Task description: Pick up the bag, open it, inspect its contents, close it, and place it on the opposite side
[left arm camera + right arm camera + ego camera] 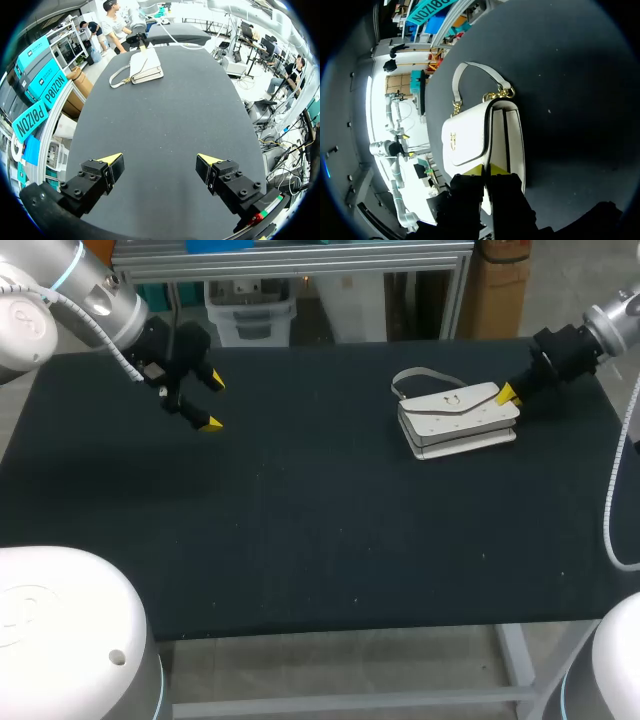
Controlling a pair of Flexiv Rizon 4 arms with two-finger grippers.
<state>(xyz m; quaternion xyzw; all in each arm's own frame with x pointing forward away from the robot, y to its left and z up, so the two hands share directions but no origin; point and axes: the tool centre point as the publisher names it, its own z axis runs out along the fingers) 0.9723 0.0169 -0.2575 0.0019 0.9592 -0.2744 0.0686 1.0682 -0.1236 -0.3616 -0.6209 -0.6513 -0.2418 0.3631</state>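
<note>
Foremost, black matte worktop (300, 540). Farther back on its right half, white flap handbag with gold chain fittings (460, 420), lying flat, the right gripper (507, 393) at its end, jaws pinching the flap edge. Rear left, left gripper (212, 402) above the worktop, jaws spread wide.

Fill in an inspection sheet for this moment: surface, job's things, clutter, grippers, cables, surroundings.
Surface: black table, matt, with a few pale specks.
Job's things: white bag lying flat at the right rear, flap closed, its handle resting on the table beside it.
Clutter: nothing seen.
Grippers: left gripper open over the left rear, holding nothing; right gripper shut on the bag's right end, as far as the wrist view shows.
Cables: ribbed hose along the left arm; pale cable hanging from the right arm by the table's right edge.
Surroundings: nothing seen reaching over the table.
</note>
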